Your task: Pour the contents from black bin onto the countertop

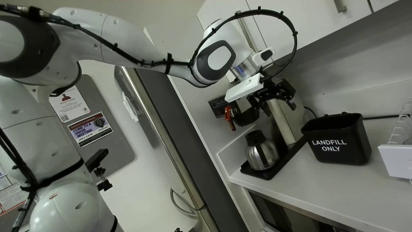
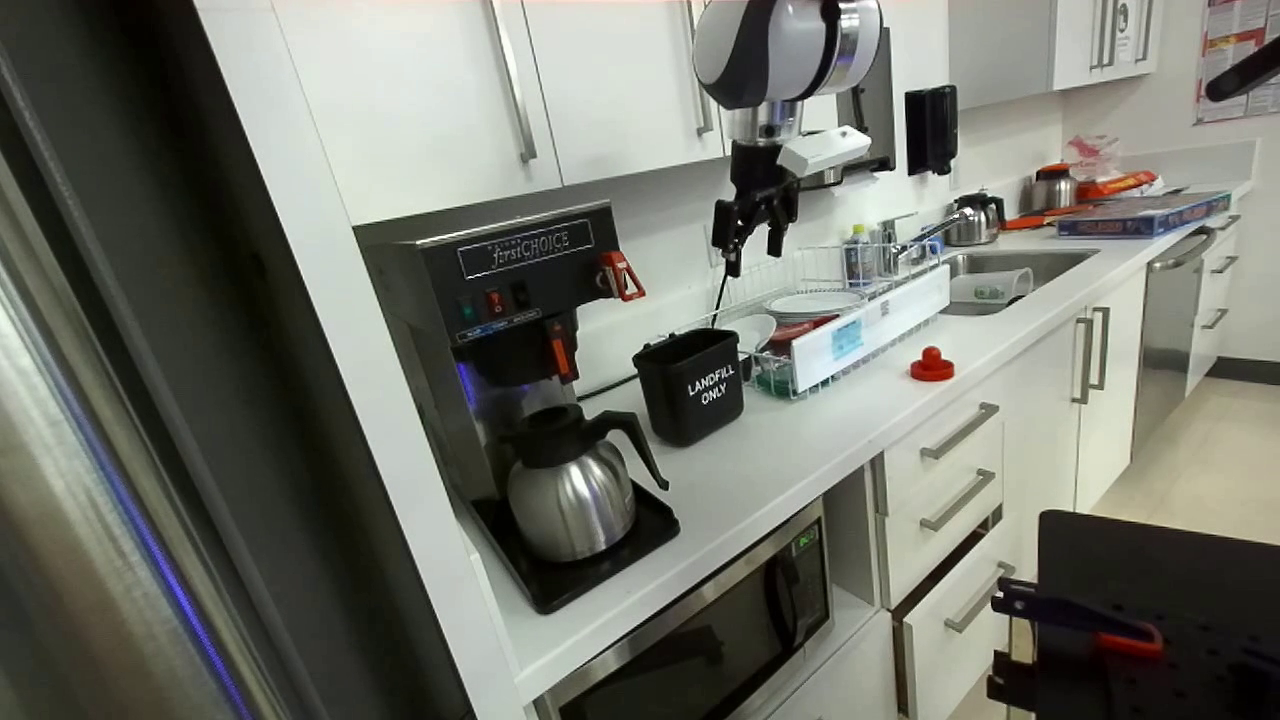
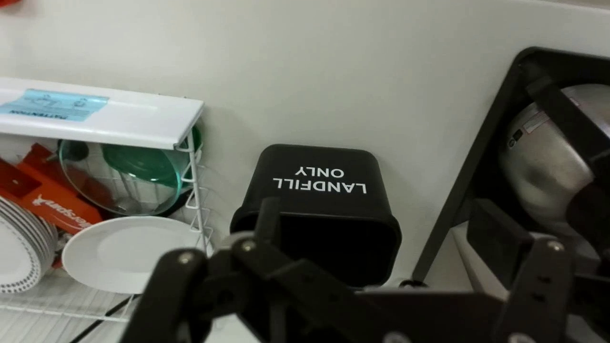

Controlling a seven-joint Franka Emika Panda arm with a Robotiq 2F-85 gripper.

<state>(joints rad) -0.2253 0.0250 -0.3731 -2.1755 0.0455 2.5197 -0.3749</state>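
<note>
Two empty claw fingers (image 3: 498, 244) gaping wide, we're apparently preparing to grip the black bin (image 1: 339, 140), needing to align and descend.

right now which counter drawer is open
The third drawer down, right of the microwave in an exterior view: it juts out below a dark gap; the drawers above look shut.

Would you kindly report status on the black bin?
Pincer open, gripping nothing. Black bin upright on countertop, contents unseen. Dish rack and coffee pot may crowd it.
</note>
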